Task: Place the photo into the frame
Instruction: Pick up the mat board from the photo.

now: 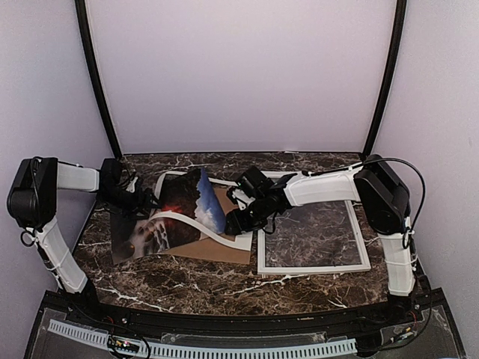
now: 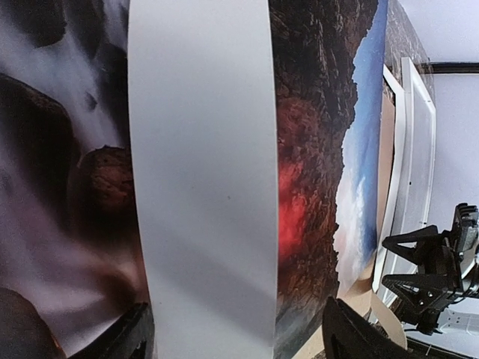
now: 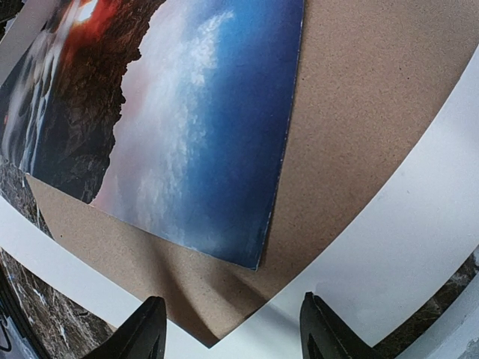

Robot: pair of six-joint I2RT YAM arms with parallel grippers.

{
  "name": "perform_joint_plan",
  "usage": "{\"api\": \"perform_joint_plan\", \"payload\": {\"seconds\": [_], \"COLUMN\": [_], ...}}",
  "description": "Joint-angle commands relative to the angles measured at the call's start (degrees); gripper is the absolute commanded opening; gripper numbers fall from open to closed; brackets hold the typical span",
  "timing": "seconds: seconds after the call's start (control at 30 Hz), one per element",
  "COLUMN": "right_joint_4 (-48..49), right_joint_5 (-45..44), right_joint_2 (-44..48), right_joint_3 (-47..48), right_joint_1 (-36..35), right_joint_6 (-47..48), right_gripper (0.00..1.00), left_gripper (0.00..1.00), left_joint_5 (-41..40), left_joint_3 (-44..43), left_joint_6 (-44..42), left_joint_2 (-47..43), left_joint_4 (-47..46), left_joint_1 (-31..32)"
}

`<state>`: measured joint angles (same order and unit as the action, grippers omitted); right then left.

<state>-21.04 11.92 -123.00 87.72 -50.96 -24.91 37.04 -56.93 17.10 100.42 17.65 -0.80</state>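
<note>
Insertion is not yet done: the photo [image 1: 176,213] lies curled on a brown board [image 1: 224,250] left of the frame [image 1: 314,268], with left gripper [image 1: 148,202] and right gripper [image 1: 234,223] jaws open, holding nothing.

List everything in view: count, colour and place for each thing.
photo: one, red, dark and blue, curled, left of centre on the backing board
mat board: one, white, windowed, draped across the photo
backing board: one, brown, flat under the photo, left of the frame
frame: one, thin white border, flat on the table, right of centre, marble showing through
table: one, dark brown marble with white veins
poles: two, black, at the back corners
left arm: one, white and black, left side
right arm: one, white and black, right side
left claw: one, black, open, at the photo's far left edge
right claw: one, black, open, between photo and frame
</note>
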Motion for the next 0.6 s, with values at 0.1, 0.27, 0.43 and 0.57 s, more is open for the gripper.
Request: {"api": "perform_joint_plan", "payload": {"seconds": [0.1, 0.27, 0.43, 0.57], "right_joint_4": [0.0, 0.5, 0.9, 0.9], "right_joint_5": [0.8, 1.1, 1.3, 1.4], "right_joint_2": [-2.3, -2.4, -2.4, -2.3], "right_joint_3": [-0.9, -1.3, -1.6, -1.9], "right_joint_1": [0.0, 0.0, 0.0, -0.1], "right_joint_6": [0.2, 0.1, 0.0, 0.1], "right_gripper": [0.62, 0.62, 0.62, 0.62], "left_gripper": [0.75, 0.70, 0.61, 0.54], "left_joint_5": [-6.8, -14.1, -20.2, -25.3], "left_joint_3": [-2.7, -4.2, -7.1, -9.4], "left_joint_6": [-1.3, -2.1, -3.1, -4.3], "left_joint_2": [-0.4, -1.3, -0.2, 0.3], "left_joint_4": [3.1, 4.4, 7.3, 9.4], "left_joint_1": [4.5, 7.0, 9.0, 11.2]}}
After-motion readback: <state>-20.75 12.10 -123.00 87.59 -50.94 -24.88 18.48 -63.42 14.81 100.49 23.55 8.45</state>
